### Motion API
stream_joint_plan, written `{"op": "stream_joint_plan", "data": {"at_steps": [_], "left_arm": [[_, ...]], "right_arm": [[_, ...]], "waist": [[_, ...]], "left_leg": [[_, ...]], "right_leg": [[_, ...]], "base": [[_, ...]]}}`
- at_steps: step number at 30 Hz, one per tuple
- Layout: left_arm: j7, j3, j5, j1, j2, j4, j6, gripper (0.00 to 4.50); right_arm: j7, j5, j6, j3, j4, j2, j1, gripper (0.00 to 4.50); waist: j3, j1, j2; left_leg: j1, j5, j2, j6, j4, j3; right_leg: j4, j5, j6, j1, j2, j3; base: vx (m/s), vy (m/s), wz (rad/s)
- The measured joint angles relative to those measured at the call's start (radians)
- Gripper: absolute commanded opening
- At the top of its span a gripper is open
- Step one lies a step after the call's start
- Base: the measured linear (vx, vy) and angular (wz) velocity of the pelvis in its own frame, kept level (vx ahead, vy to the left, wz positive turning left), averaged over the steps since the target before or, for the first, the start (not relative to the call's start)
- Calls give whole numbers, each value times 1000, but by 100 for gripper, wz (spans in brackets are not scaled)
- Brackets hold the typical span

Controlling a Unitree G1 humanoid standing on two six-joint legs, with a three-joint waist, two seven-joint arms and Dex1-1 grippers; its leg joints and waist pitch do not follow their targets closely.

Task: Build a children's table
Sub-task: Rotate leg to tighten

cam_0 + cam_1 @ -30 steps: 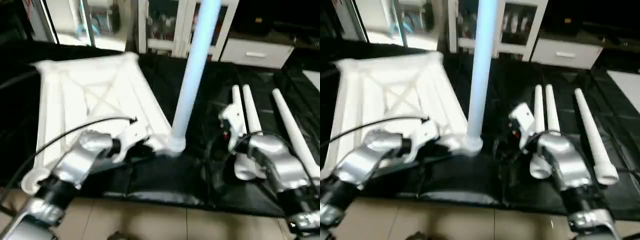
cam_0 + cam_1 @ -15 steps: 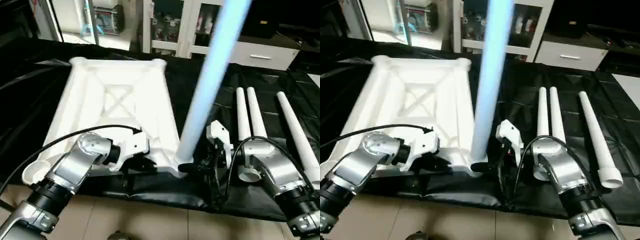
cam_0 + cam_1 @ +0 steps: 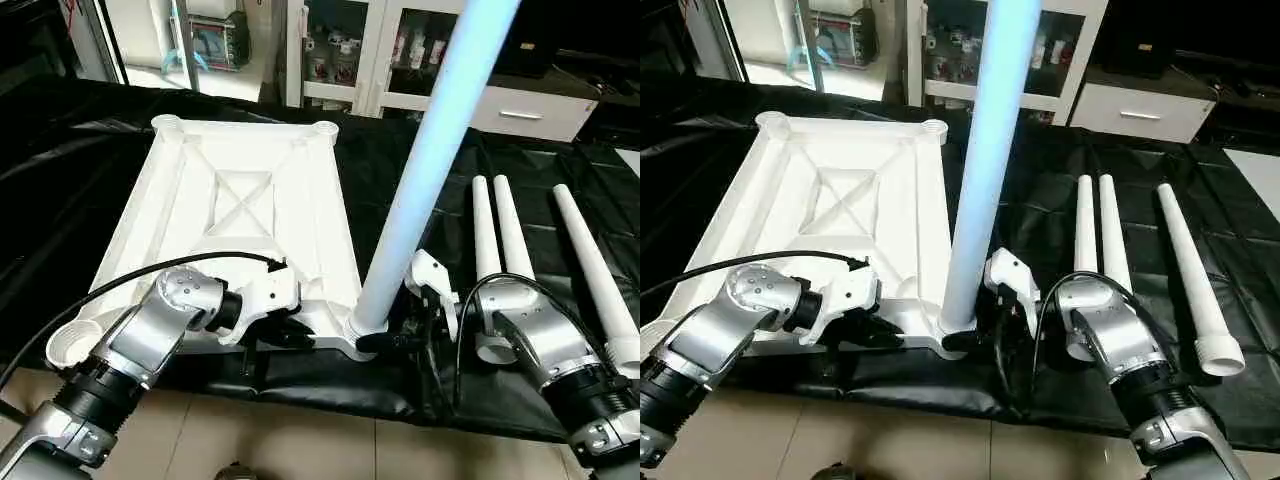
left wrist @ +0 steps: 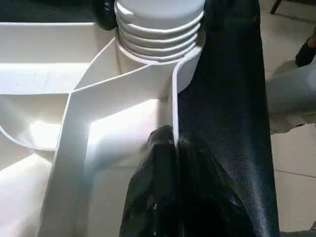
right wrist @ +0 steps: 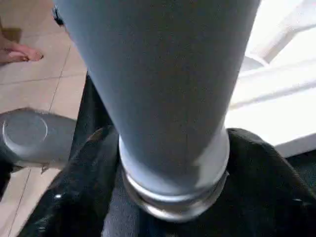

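The white tabletop (image 3: 240,200) lies underside up on black cloth, its X-braced ribs showing. One white leg (image 3: 420,170) stands upright in the near right corner socket (image 3: 365,325), and its threaded end (image 4: 160,34) sits in that socket. My left gripper (image 3: 290,335) is shut on the tabletop's thin near rim beside the socket, one of its fingers (image 4: 158,187) on each side of the wall. My right gripper (image 3: 385,340) is shut around the upright leg's base (image 5: 168,98). Three more legs (image 3: 510,235) lie side by side on the cloth to the right.
A white cabinet with glass doors (image 3: 370,50) and a white drawer unit (image 3: 530,105) stand behind the cloth. Tiled floor (image 3: 300,450) runs along the cloth's near edge. A person's bare foot (image 5: 19,52) rests on the floor over on the left arm's side.
The camera has tilted, shifting the whole picture. My right gripper has come left from the lying legs to the upright leg's base and closed in on it. The left gripper stays on the rim.
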Motion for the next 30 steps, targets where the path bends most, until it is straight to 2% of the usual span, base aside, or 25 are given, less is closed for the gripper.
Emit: {"op": "stream_joint_plan", "data": {"at_steps": [5, 13, 16, 19, 22, 25, 30], "left_arm": [[0, 0, 4, 0, 0, -1, 1, 0], [0, 1, 4, 1, 0, -2, 5, 0], [5, 12, 2, 1, -11, -2, 27, 0], [67, 43, 6, -2, -41, 24, 73, 0], [200, 79, 21, -37, -133, 98, 139, 0], [330, 104, 25, -79, -221, 161, 210, 0], [512, 130, 55, -158, -320, 291, 228, 0]], "right_arm": [[4, -7, -2, 0, 2, 1, -3, 278], [3, -8, -10, -4, 7, 8, -1, 272], [-22, -6, -2, -24, 27, 39, 1, 272], [-120, -2, 8, -71, 86, 93, -3, 270], [-304, -5, 18, -129, 175, 165, -34, 269], [-507, -10, 24, -179, 223, 235, -54, 269], [-795, -50, -1, -230, 315, 344, -120, 268]], "waist": [[0, 0, 0], [-1, 0, -1], [-1, -2, -2], [-2, -14, -3], [-2, -33, -4], [0, -50, -6], [-1, -55, -8]], "left_leg": [[0, 0, 0, 0, 0, 0], [1, 0, 0, 0, 0, 0], [2, 0, 0, 0, 0, 0], [5, 0, 0, 0, 0, 0], [16, 0, -1, 0, -1, 0], [17, 0, -2, 0, -1, -1], [16, 0, -3, 0, -1, -1]], "right_leg": [[0, 0, 0, 0, 0, 0], [1, 0, 0, 0, 0, 0], [2, 0, 0, 0, 0, 1], [4, 2, -1, 2, 1, 3], [3, 0, 4, 7, 1, 8], [0, -1, 5, 7, 1, 8], [-2, 0, 5, 4, 1, 9]], "base": [[0, 0, 0], [0, 0, 0], [0, 0, 0], [0, 0, 0], [-17, 2, -2], [-34, 5, -5], [0, 0, 0]]}}
